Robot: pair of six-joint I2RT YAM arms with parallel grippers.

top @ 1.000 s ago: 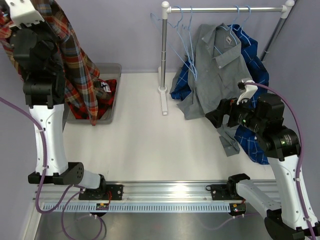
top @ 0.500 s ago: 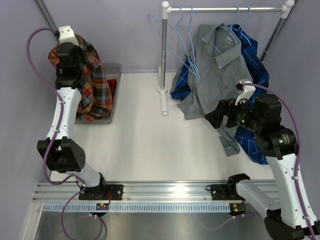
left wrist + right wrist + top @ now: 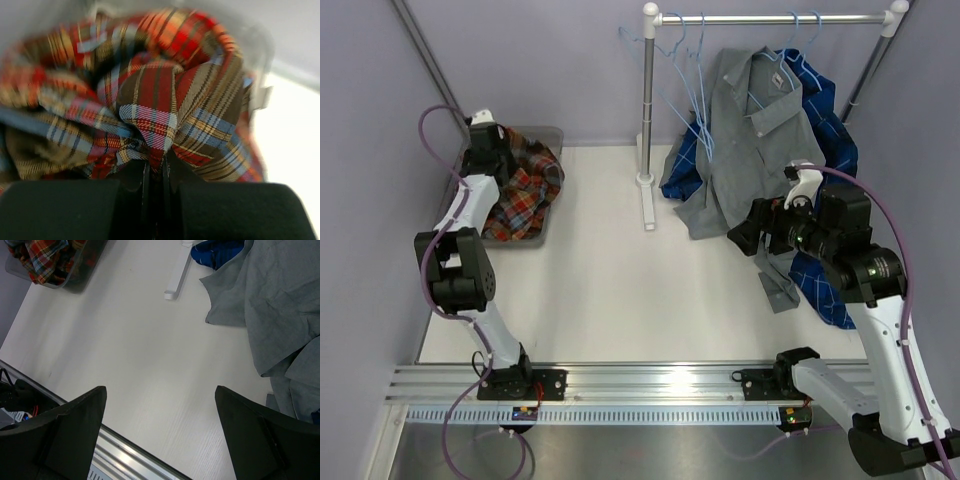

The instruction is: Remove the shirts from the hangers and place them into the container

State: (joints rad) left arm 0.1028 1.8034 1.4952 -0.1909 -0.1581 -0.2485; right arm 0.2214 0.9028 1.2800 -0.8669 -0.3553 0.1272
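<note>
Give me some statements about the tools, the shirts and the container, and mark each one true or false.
1. The left tool is shut on the orange plaid shirt. True.
2. The right tool grips the grey shirt. False: it is open above the table, holding nothing.
3. The grey shirt hangs from the rail. True.
4. The orange plaid shirt lies on the bare table. False: it is bunched in the container.

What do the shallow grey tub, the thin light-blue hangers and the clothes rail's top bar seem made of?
Tub: probably plastic, translucent grey, with a smooth rounded rim. Hangers: thin bent wire, likely coated metal given the even blue. Top bar: apparently bare metal, silvery with a sheen.
</note>
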